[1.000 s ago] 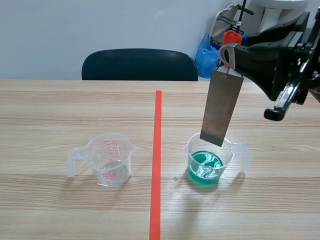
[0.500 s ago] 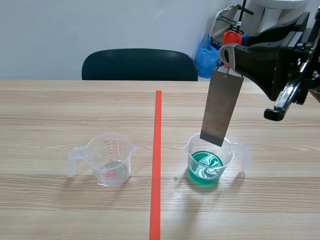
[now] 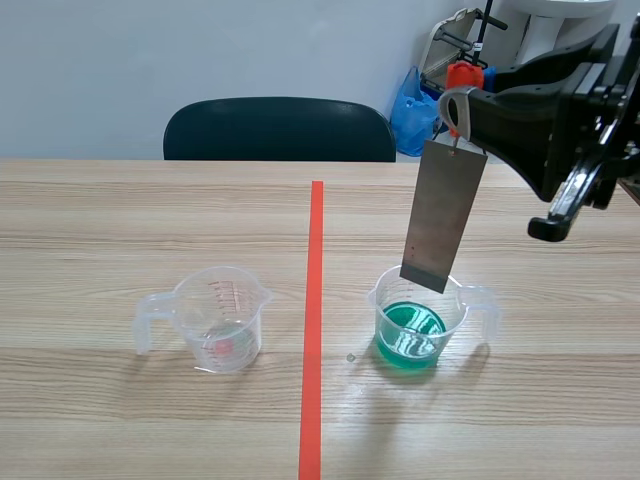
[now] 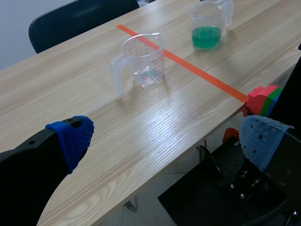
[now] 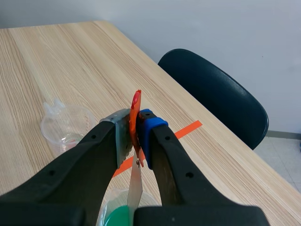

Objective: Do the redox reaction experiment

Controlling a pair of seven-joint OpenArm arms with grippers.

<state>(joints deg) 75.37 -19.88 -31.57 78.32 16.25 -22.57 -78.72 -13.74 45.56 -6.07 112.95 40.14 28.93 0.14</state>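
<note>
Scene view
- right gripper [image 3: 457,108]: pinching the orange-red clip [image 3: 462,76] from which the metal plate [image 3: 443,215] hangs; position unchanged over the last second
- plate: lower edge directly above the green-liquid cup [image 3: 420,318], seemingly not dipped
- sole change: the liquid's swirl has calmed; judged, immersion is yet to come
- second clear cup [image 3: 215,318]: well apart from the green-liquid cup, across the tape line [image 3: 314,300]

Left wrist view
- left gripper [image 4: 167,139]: fingers spread, holding nothing, far from the green-liquid cup [image 4: 207,28]

Right wrist view
- plate [image 5: 135,188] hangs over the green-liquid cup [image 5: 117,217], which is cut off; gap to the liquid cannot be told
</note>
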